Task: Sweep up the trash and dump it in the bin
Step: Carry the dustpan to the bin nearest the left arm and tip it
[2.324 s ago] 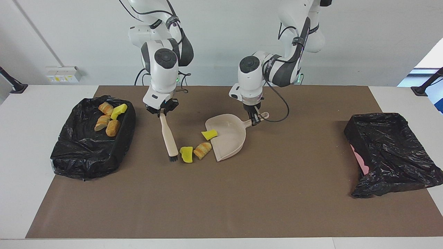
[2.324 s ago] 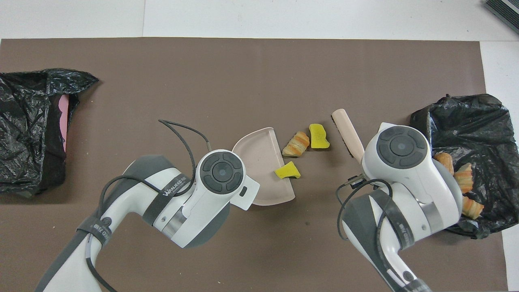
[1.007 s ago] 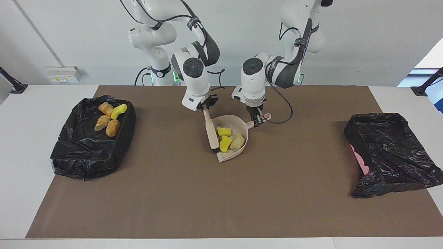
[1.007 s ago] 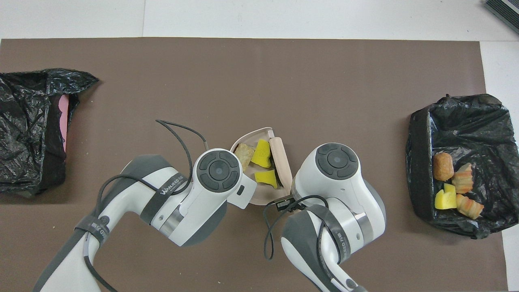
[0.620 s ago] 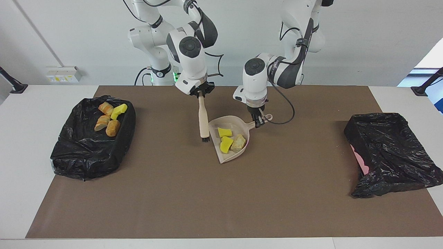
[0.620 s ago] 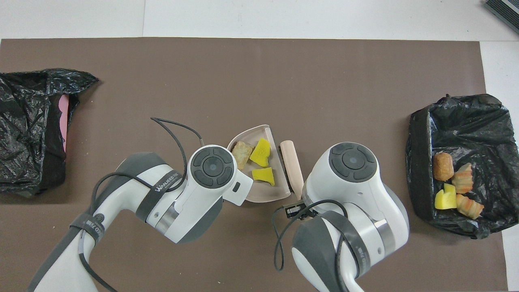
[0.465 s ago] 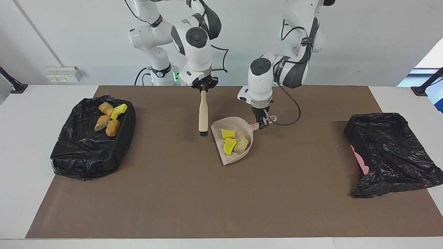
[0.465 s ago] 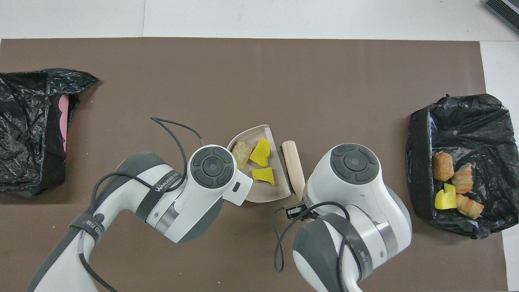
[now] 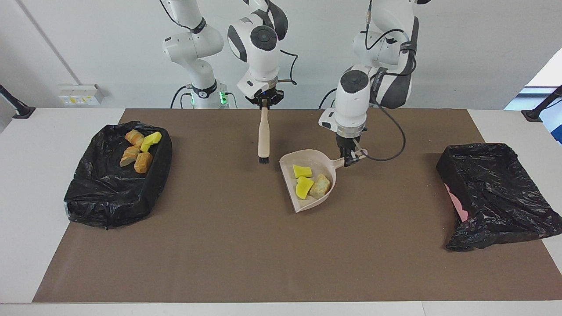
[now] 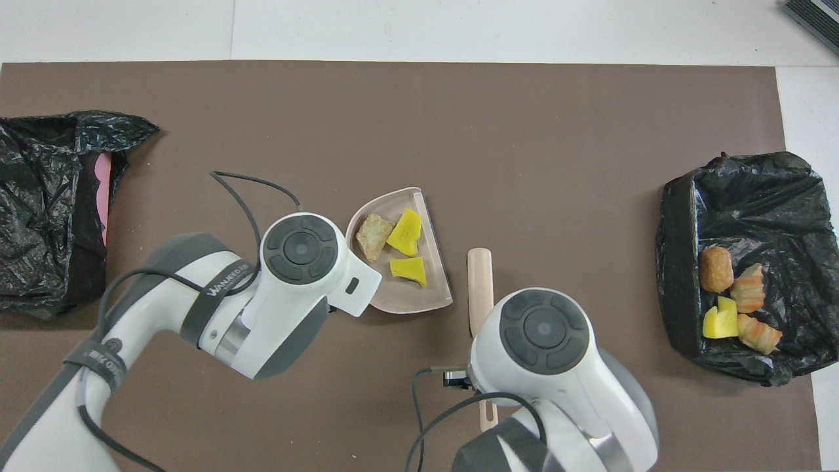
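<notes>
Brown mat [image 9: 246, 245] covers most of the surface [image 9: 26, 184], and two black bin bags sit on it. The bin [image 9: 116, 175] at the right arm's end of the surface has four sponge chunks in it. The other bin [image 9: 491, 193] at the left arm's end shows no trash inside.

The beige dustpan [image 9: 309, 180] has come up off the mat and has slid a little toward the left arm's end since a moment ago. The left end effector [image 9: 350, 157] is clamped tight on its handle. Three bits of trash [image 9: 311, 183] now ride inside the pan: two yellow chunks and one tan one. A short while back they lay loose on the mat near the middle, so the sweeping of this lot is done.

The brush [image 9: 263, 134] has been pulled up and back from the pan. It is held about level, bristles low, over the mat near the robots' edge. The right end effector [image 9: 264, 102] is squeezed shut on the top of its handle.

No loose chunks show on the mat. I think the next job is to carry the pan to a bin and tip it in, keeping it level so nothing rolls off the open lip
</notes>
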Controlling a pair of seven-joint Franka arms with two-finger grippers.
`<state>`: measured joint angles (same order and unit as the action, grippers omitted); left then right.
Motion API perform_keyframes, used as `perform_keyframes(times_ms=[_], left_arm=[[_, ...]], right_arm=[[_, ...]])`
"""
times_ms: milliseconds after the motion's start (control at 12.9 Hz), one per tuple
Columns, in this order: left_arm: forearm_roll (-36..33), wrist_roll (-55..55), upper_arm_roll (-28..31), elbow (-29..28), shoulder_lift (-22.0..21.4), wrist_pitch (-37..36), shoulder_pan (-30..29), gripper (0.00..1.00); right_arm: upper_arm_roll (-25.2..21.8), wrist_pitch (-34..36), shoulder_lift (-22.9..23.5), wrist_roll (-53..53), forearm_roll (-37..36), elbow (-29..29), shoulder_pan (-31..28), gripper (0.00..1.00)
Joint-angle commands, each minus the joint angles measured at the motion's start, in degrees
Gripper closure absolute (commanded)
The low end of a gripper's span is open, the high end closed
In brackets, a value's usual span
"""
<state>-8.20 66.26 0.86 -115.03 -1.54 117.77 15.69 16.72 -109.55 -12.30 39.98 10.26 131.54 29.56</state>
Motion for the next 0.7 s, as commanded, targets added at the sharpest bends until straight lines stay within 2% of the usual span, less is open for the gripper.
perform_keyframes(times_ms=[0, 155, 465, 620], left_arm=[[1.42, 11.65, -0.60, 2.17, -1.28, -0.87, -7.57, 1.00], [3.53, 17.74, -0.51, 4.02, -1.01, -2.44, -13.90, 1.00], [4.94, 23.45, -0.51, 5.69, -0.48, -3.16, -26.39, 1.00], [5.12, 26.37, -0.34, 9.19, 1.44, -3.16, -31.13, 1.00]], right_arm=[[0.07, -5.73, -0.62, 1.85, 1.42, 4.59, 1.55, 1.00], [0.07, -9.78, -0.44, 4.04, 1.43, 8.19, 3.48, 1.00], [-0.02, -14.71, 3.50, 8.62, 1.87, 8.47, 8.13, 1.00], [-0.02, -14.38, 3.43, 7.75, 1.87, 8.56, 8.23, 1.00]])
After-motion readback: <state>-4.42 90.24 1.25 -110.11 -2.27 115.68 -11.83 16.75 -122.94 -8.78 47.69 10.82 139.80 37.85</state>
